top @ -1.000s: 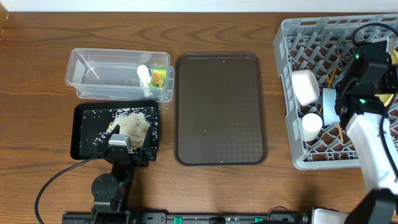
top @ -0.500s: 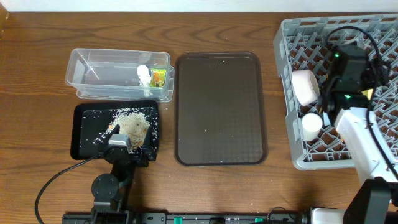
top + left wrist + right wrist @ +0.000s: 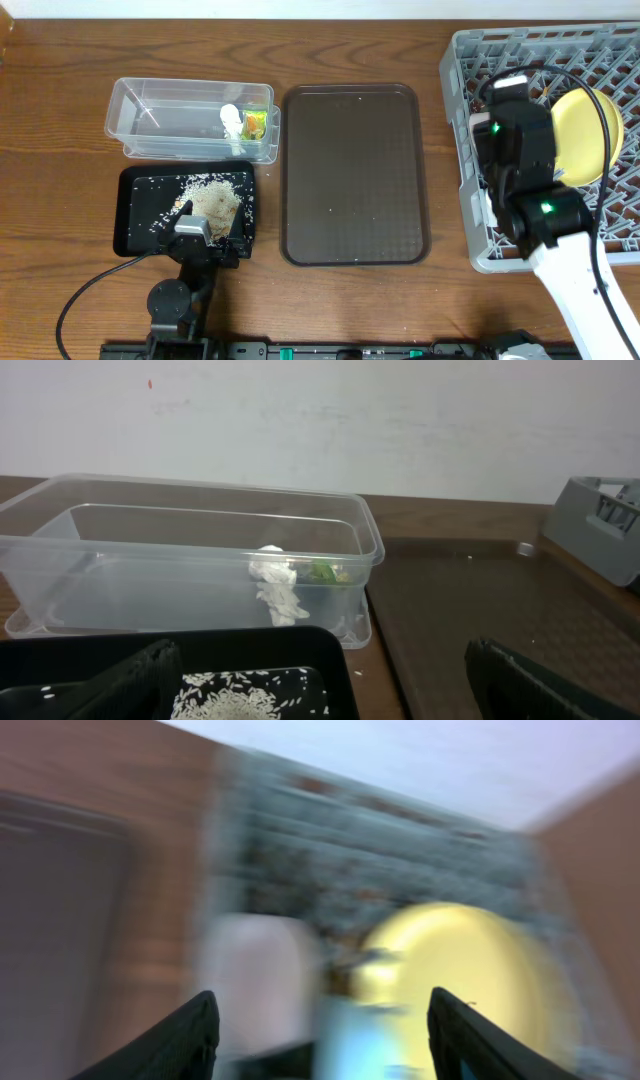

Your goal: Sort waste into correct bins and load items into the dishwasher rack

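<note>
Dishwasher rack [image 3: 452,90], right end of worktop [image 3: 60,80]: yellow plate [image 3: 585,135] inside.
Clear tub [image 3: 170,115] holds wrapper [image 3: 256,123], white scrap [image 3: 231,120]; left jaws spread, right jaws spread, both empty.

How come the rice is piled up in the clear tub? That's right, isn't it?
Not quite. The rice is piled up in the black tray, not the clear tub, as the overhead view shows. The tub holds only a white scrap and a green-and-orange wrapper.
</note>
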`<action>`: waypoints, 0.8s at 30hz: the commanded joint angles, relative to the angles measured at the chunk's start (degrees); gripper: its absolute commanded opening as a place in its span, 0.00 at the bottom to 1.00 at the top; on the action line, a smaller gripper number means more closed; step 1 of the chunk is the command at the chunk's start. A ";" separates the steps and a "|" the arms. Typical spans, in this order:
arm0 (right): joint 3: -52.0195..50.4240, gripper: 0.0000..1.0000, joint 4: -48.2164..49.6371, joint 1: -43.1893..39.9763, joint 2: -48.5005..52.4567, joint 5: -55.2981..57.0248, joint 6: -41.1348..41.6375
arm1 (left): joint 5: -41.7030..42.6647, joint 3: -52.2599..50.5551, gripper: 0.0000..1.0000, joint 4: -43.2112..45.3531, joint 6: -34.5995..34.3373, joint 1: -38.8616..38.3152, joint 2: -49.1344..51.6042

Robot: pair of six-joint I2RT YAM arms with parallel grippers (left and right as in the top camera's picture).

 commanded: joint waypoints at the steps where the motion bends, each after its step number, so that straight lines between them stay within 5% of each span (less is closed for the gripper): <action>1: 1.05 0.63 -1.29 4.46 -1.62 -24.50 16.22 | -0.07 -0.85 0.93 -0.61 0.52 0.17 -0.39; 7: 1.05 0.82 0.68 14.03 -1.31 -39.04 20.57 | -0.07 -0.85 0.93 -0.59 0.52 0.17 -0.39; 9: 1.05 0.99 2.54 16.35 -1.31 -38.91 20.52 | -0.07 -0.85 0.93 -0.59 0.52 0.17 -0.39; 15: 1.05 0.99 6.84 18.27 -1.40 -41.86 20.96 | -0.07 -0.85 0.93 -0.61 0.52 0.17 -0.39; 24: 1.05 0.99 0.66 14.86 -2.25 -40.37 20.96 | -0.07 -0.85 0.93 -0.59 0.52 0.17 -0.39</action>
